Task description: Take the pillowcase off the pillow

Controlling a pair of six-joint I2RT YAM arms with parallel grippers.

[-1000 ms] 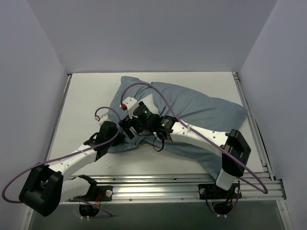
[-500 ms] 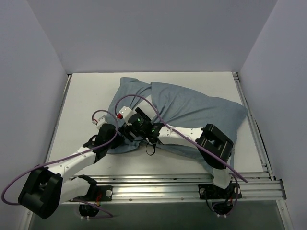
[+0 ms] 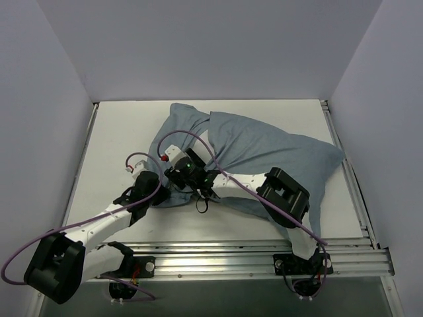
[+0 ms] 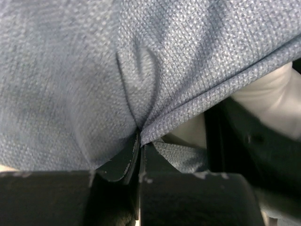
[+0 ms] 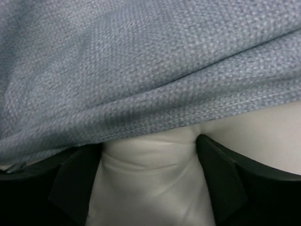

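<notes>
The grey-blue pillowcase (image 3: 264, 148) covers the pillow and lies slanted across the table from centre to right. My left gripper (image 3: 163, 190) is at its near-left edge. In the left wrist view that gripper (image 4: 140, 141) is shut on a pinched fold of pillowcase (image 4: 94, 70) hem. My right gripper (image 3: 177, 178) is right beside it, at the cover's opening. In the right wrist view the right gripper (image 5: 148, 146) stands open and wide, with a bulge of white pillow (image 5: 150, 183) between its fingers, touching both. The pillowcase (image 5: 141, 61) hem drapes just above them.
The grey table (image 3: 119, 132) is walled on the left, back and right. A metal rail (image 3: 231, 254) runs along the near edge, and another (image 3: 347, 165) along the right side. Purple cables loop over both arms. The right arm's elbow (image 3: 284, 195) sits on the pillow's near side.
The right arm's wrist has pushed left toward the left gripper, and its elbow has swung left and folded in. The pillowcase's left end has bunched up. The left gripper has kept its pinch.
</notes>
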